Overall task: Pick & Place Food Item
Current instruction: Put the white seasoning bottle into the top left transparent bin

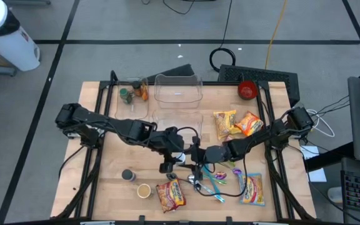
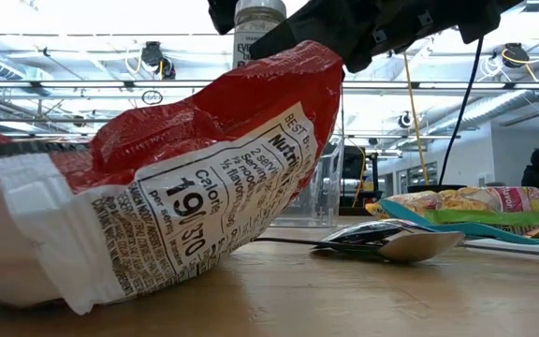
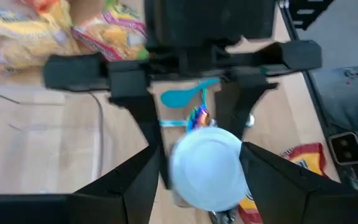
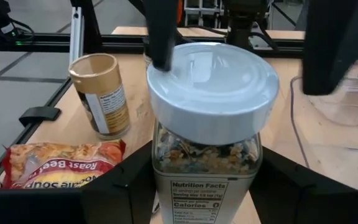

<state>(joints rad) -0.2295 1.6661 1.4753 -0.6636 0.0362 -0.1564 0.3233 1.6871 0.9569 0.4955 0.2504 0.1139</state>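
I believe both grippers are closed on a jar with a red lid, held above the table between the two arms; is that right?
Not quite: the jar's lid is white, not red, as the right wrist view shows. Also, only the right gripper grips the jar between the arms, and the low view shows it above the table.

Both end effectors [image 1: 183, 159] mid-table, above spoons [image 1: 208, 181].

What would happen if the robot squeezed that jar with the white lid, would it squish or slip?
The jar looks like stiff clear plastic, so it probably won't squish. Its smooth sides and white lid might be slippery. It's tall and filled with seasoning, so it could tip if bumped.
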